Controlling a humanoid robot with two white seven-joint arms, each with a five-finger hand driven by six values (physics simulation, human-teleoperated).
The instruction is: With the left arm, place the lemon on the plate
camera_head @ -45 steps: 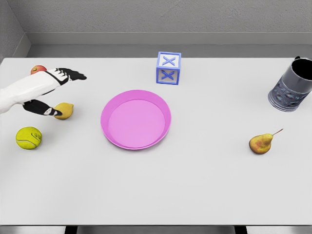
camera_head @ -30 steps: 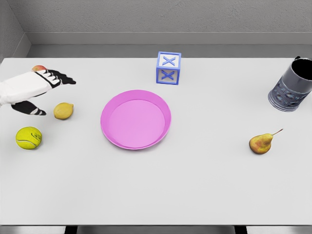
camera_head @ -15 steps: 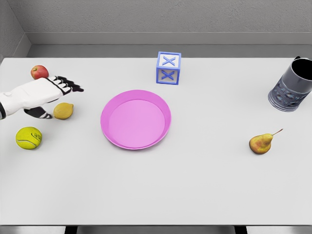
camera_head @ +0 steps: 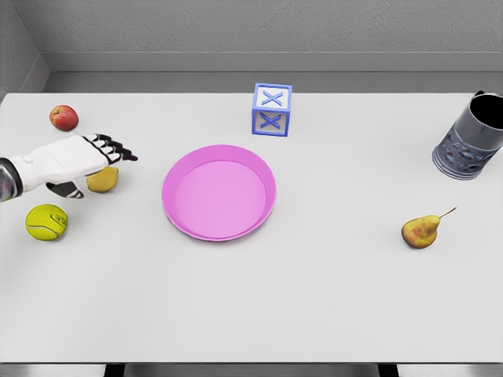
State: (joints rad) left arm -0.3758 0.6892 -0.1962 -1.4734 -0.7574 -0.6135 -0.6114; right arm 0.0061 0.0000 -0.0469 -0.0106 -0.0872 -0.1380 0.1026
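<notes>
Head view: lemon (camera_head: 102, 180) not yet grasped; left hand (camera_head: 77, 159) is held open over it, pink plate (camera_head: 177, 169) unfilled.

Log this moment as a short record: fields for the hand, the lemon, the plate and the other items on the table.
left hand: over the lemon, fingers extended, no grasp visible
right hand: not in view
lemon: on the table, left of the plate, partly covered by the hand
plate: pink, empty, mid-table
other items: apple, tennis ball, letter block, metal cup, pear
</notes>
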